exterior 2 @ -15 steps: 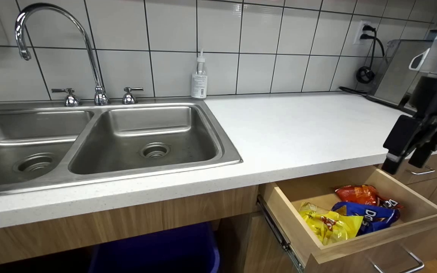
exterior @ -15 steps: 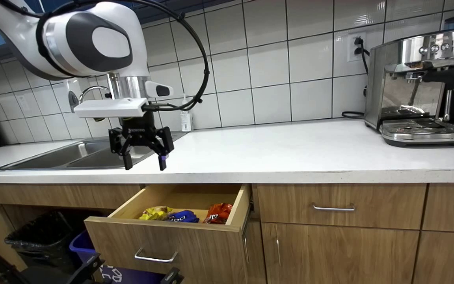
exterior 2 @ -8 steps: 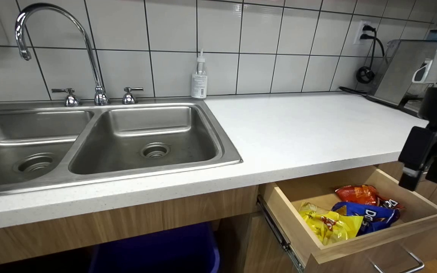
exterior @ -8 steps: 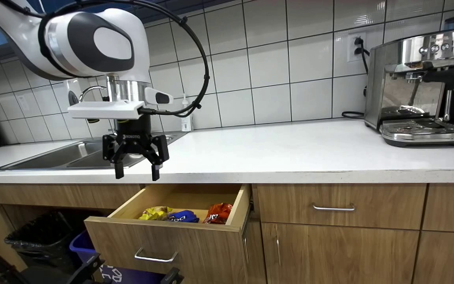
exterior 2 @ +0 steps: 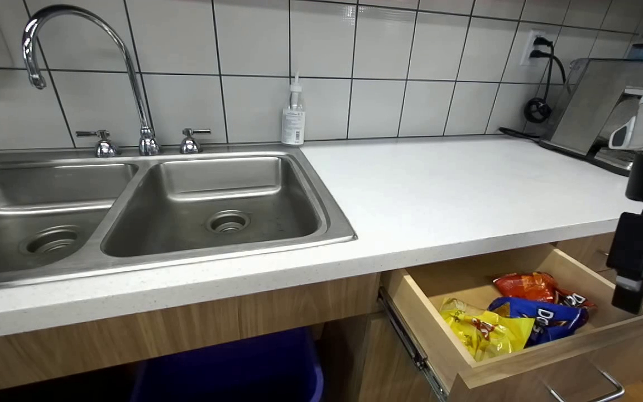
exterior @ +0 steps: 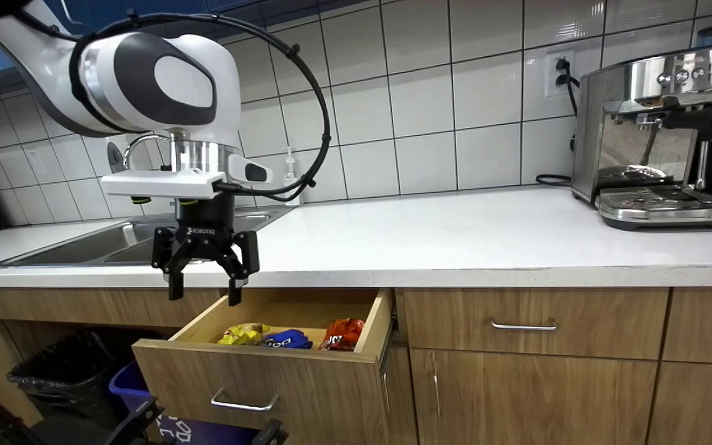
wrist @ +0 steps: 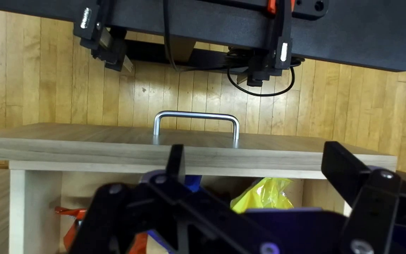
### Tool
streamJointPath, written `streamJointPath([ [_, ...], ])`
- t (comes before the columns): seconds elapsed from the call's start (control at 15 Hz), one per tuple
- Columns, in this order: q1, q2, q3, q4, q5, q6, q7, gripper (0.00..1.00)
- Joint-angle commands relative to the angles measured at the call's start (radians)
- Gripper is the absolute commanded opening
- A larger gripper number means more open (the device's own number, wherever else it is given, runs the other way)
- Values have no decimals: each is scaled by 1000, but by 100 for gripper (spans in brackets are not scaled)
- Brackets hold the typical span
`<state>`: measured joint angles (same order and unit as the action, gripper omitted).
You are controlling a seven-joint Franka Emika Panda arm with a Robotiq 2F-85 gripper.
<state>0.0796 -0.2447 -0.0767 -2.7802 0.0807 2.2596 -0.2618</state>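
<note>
The gripper point(exterior: 205, 292) hangs spread and empty, above the drawer point(exterior 2: 425, 326) as best I can judge, where a yellow bag point(exterior 2: 486, 330), blue bag point(exterior 2: 553, 321) and red bag point(exterior 2: 525, 286) lie, so any descent needs fingers point(exterior: 234, 295) clear of the front panel point(exterior: 306, 383).

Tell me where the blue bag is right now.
In an exterior view, the blue bag lies at lower right, inside the pulled-out drawer, between the yellow bag and the red bag.

I see white tile wall point(exterior: 421, 93), dark-lined, shiny in patches. White counter point(exterior: 455, 235) runs along it, wood cabinets point(exterior: 535, 395) beneath, blue cupboards point(exterior: 170, 5) up high. Below me, yellowish plank floor point(wrist: 330, 106) catching light.
</note>
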Motion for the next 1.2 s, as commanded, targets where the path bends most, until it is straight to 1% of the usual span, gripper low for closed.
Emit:
streamJointPath([
  [0.0, -35, 33, 7, 1, -26, -16, 1, 100],
  [0.2, -50, 62, 11, 2, -50, -11, 8, 100],
  [0.67, -76, 136, 12, 2, -146, 7, 16, 100],
  [1.13, -76, 227, 17, 1, -164, 52, 19, 100],
])
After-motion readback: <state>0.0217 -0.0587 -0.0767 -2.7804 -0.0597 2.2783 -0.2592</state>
